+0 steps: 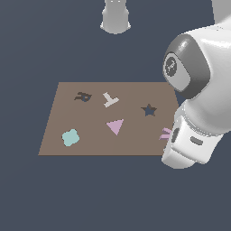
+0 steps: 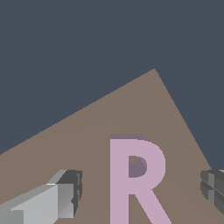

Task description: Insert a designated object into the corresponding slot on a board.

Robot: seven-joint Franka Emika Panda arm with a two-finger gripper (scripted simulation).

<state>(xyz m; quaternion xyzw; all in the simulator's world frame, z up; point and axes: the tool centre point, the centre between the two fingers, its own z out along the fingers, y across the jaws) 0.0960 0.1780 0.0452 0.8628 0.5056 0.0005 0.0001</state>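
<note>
Arm hides most of the pink R (image 2: 136, 177) near the board's (image 1: 90, 131) edge.
In the wrist view the tool (image 2: 142, 192) stands wide, its fingers (image 2: 72, 192) flanking the flat-lying letter without touching; the stem's lower end is cut off. The R-shaped slot (image 1: 83, 96) lies well apart, across the board.

white glossy arm (image 1: 205, 103), grey joint cap (image 1: 180, 67)

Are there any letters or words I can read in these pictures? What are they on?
"R": not printed, it is the shape of the pink letter block lying on the brown board.
The dark cutout is R-shaped too, and can be read as "R".
The round mark on the arm is too blurred to read.
</note>
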